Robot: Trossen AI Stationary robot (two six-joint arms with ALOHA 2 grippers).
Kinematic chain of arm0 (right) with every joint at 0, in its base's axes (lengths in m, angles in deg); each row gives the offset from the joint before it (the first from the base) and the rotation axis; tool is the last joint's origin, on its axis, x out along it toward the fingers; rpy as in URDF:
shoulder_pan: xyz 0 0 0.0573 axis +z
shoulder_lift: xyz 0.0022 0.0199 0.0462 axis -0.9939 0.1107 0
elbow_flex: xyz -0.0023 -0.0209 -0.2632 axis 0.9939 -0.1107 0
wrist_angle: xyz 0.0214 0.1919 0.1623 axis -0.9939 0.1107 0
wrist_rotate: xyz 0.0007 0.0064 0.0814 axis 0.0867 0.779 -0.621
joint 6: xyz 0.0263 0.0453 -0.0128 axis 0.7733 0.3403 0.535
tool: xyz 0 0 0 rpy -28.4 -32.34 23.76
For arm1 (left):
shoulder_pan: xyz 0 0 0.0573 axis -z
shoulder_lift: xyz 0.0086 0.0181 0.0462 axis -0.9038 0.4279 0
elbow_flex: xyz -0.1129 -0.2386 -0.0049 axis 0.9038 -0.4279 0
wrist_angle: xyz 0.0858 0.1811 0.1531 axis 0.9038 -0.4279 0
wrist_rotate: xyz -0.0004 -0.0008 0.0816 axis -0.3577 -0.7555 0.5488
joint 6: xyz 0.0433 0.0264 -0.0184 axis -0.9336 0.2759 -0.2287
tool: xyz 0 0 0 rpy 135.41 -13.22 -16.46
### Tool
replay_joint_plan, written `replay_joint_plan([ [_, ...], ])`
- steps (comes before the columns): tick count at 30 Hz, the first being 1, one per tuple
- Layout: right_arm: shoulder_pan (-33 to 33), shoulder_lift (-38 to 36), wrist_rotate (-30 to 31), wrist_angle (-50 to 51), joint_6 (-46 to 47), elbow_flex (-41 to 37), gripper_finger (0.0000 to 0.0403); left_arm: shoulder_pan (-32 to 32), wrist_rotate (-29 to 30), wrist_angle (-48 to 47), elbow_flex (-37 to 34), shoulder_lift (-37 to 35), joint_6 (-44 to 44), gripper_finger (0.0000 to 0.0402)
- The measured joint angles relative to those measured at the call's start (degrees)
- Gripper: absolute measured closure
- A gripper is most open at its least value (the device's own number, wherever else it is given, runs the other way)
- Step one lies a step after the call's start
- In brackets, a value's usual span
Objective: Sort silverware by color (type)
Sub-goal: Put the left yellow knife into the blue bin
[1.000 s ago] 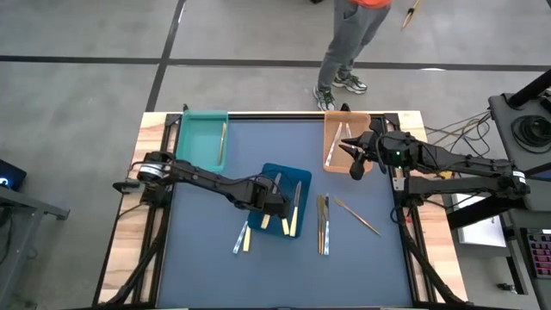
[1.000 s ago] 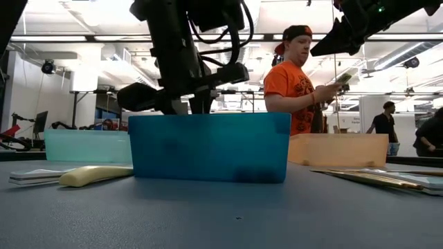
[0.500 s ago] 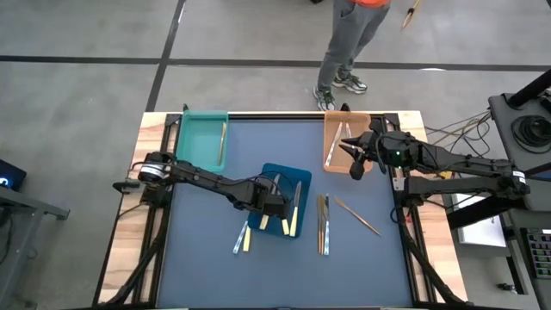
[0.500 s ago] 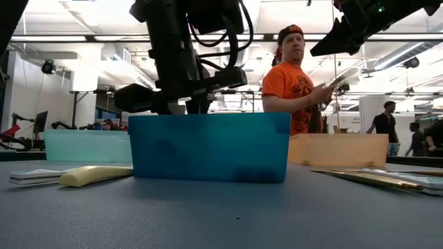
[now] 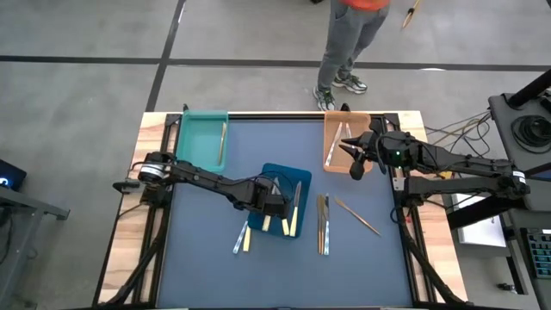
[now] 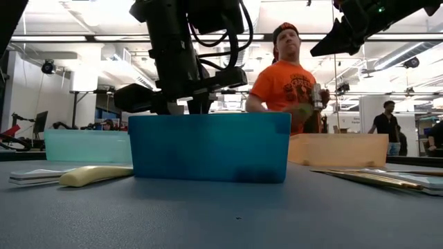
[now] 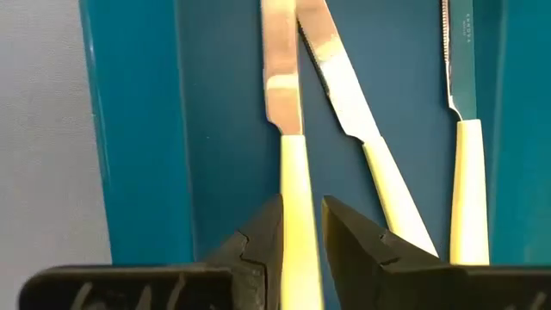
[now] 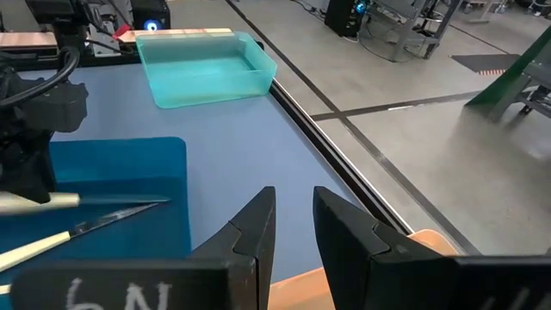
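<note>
Where left claw (image 7: pixel 301 226) straddles, knife (image 7: pixel 291 164) lies (cream-handled).

You've got three cream-handled knives (image 7: pixel 293 129) lying flat in the blue tray, blades alike. Two more pieces (image 5: pixel 242 238) lie on the mat just beside it, a gold-tan cluster (image 5: pixel 323 222) sits farther right.
</note>
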Motion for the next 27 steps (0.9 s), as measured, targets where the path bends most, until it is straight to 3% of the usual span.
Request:
replay_joint_plan([
  [6, 0.0, 0.0, 0.0, -0.01, 0.07, 0.0, 0.033, 0.0, -1.15, -0.33, 0.66, -0.02, -2.76, 0.0337],
  [10, 0.0, 0.0, 0.0, -0.07, 1.17, 0.0, 0.033, 0.01, -2.84, -5.37, 4.12, -0.53, -10.53, 0.0337],
  [14, 0.0, 0.01, 0.02, -1.24, 3.12, -0.02, 0.033, -0.42, 1.41, -12.56, 9.7, -0.74, -24.76, 0.0337],
  [20, 0.04, 0.65, 0.0, -2.9, 7.48, 0.23, 0.033, -0.87, 6.47, -13.66, 15.62, -0.76, -48.9, 0.0342],
  [27, 0.56, 2.9, -1.0, -2.51, 11.43, 0.44, 0.033, -0.63, 12.87, -12.82, 13.58, -3.03, -64.46, 0.0372],
])
